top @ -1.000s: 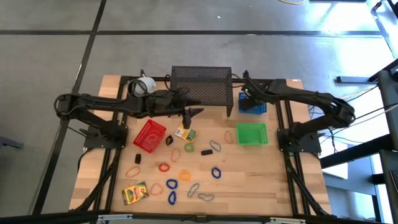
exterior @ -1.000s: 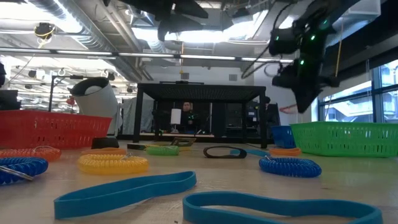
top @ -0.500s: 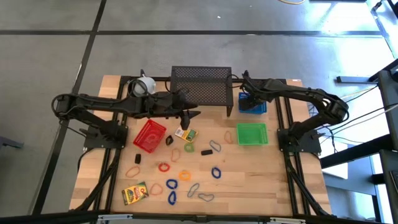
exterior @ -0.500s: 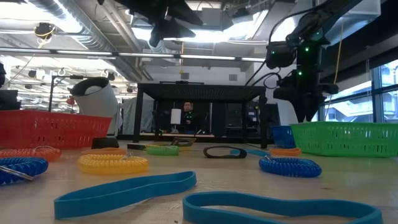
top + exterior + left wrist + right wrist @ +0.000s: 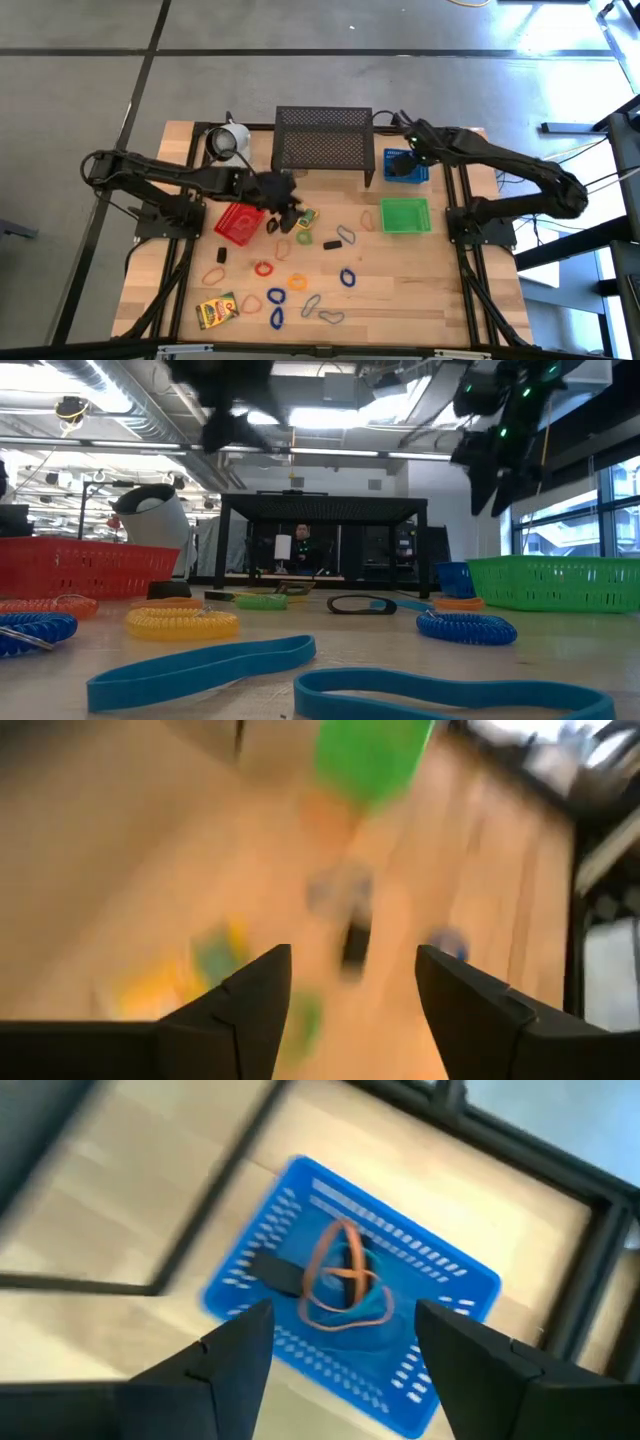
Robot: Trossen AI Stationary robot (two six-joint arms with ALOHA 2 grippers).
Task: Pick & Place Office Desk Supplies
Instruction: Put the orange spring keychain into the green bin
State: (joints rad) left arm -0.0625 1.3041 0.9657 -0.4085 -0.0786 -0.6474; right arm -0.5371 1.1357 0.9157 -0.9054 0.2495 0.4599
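While hovering above the blue basket [image 5: 350, 1330] at the worktop's [image 5: 420, 280] back right, the right gripper [image 5: 340, 1370] is holding its jaws wide with nothing between them; an orange loop [image 5: 345, 1280] is lying inside that basket. Left gripper [image 5: 288, 208], jaws likewise wide and empty, is hanging beside the red basket [image 5: 238, 220], over a small printed box [image 5: 300, 216]. Coloured loops [image 5: 300, 285] are lying scattered across the front.

Robot lab: exposed ceiling ducts [image 5: 130, 400] (industrial), concrete floor [image 5: 80, 80].
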